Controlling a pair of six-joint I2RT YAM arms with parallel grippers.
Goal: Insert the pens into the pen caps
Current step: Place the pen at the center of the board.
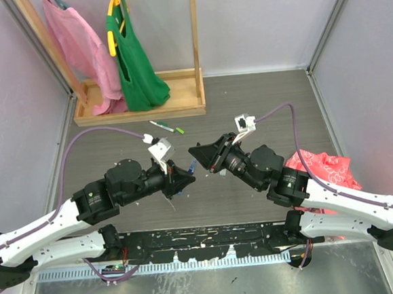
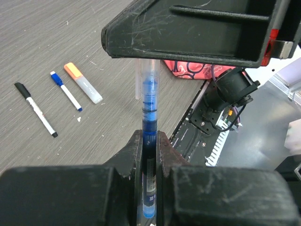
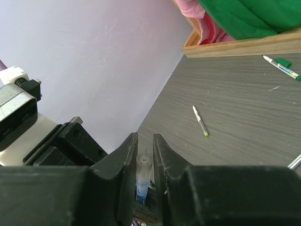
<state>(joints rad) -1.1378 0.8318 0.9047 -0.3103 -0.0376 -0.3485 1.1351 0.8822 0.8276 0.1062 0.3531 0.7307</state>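
Your left jaws were clamped on the pen (image 2: 149, 123), held above the tabletop (image 2: 56, 42) between the arms, while your right jaws pinched narrow around the cap (image 3: 144, 164) straight ahead, its axis in line with the pen, tip already inside.

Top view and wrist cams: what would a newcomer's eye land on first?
The two arms are nose to nose mid-table with a blue pen bridging them. The left arm's fingers are shut on its barrel, and its translucent end sits between the right arm's fingers. Next comes the wooden rack at the far left, with a pink garment and a green garment hanging on it and a loose green pen lying just in front.
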